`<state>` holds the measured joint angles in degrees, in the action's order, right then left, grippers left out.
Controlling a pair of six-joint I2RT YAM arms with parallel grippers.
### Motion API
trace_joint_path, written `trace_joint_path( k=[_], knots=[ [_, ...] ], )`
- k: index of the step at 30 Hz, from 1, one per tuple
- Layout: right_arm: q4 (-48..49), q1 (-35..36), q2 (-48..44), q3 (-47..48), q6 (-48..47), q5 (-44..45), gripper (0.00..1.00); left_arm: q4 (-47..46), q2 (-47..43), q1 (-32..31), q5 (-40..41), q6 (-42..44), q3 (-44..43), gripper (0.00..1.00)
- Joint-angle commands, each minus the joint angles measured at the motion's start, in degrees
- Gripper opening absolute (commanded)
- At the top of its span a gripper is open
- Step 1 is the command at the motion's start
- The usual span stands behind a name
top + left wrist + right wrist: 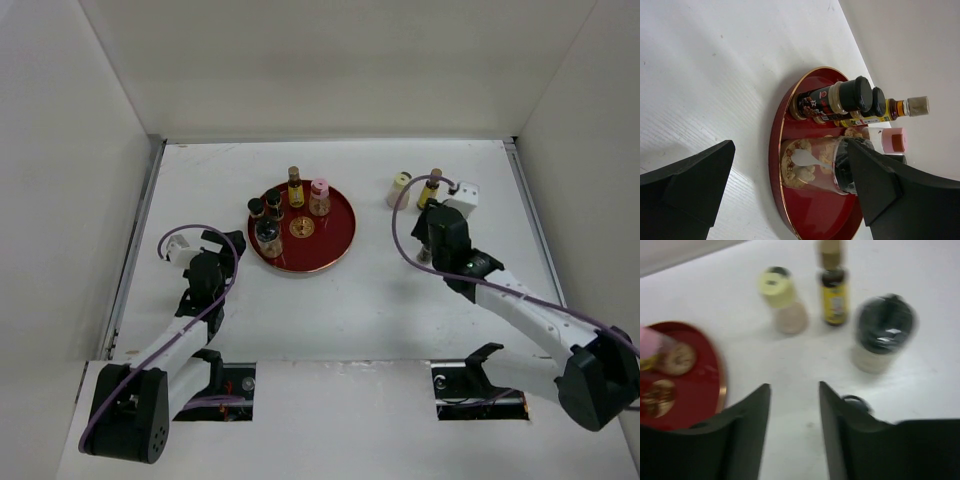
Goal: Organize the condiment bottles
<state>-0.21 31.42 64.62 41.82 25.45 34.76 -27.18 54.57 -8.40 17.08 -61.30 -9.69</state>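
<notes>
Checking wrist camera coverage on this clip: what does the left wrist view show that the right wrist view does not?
Only the left wrist view: two black-capped bottles, a tall gold-capped bottle and a clear jar standing on the tray, with the left gripper open toward them.
Only the right wrist view: a cream-capped bottle, an amber bottle, a dark-lidded jar and another black-capped one standing on the table, beyond the open right gripper.
Both: the red tray and the pink-capped jar on it.

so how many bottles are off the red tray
4, on the table right of the tray: a cream-capped bottle, an amber gold-capped bottle beside it, a black-capped jar hidden in the overhead view, and another black-capped one by the right gripper's fingers.
</notes>
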Motion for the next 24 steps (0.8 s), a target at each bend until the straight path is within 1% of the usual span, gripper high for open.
trace_joint_path(
  k=[1, 4, 7, 12, 15, 16, 18, 24],
  knots=[
    [-5.58, -4.03, -3.97, -3.14, 2.5, 4.87, 0.59, -1.91, 0.45, -0.43, -0.03, 0.04, -0.32, 1.0],
    [-6.73, -5.97, -3.98, -4.21, 2.41, 2.95, 0.7, -2.18, 0.1, -0.69, 0.14, 0.3, -0.33, 1.0],
    [-7.26, -5.72, -2.66, -3.68, 2.76, 0.75, 0.76, -2.44, 0.89, -0.78, 0.32, 0.21, -0.32, 1.0],
    [-7.09, -5.71, 1.64, -2.45, 2.76, -0.84, 0.78, -2.53, 0.63, -1.04, 0.49, 0.48, -0.41, 1.0],
    [-6.48, -5.71, 3.49, -2.1, 3.02, -0.93, 0.77, -2.44, 1.42, -0.95, -0.47, 0.39, -0.68, 1.0],
    [-6.21, -5.54, 4.02, -1.75, 3.11, -1.1, 0.76, -2.53, 1.16, -0.95, -0.47, 0.48, -0.68, 1.0],
    [-6.12, -5.36, 5.07, -1.13, 3.2, -1.19, 0.69, -2.53, 0.89, -1.22, 0.06, 0.48, -0.68, 1.0],
    [-4.01, -5.27, 7.89, -1.13, 3.29, -0.31, 0.48, -2.53, 1.6, -1.13, -0.56, 0.48, -0.85, 1.0]
  ],
)
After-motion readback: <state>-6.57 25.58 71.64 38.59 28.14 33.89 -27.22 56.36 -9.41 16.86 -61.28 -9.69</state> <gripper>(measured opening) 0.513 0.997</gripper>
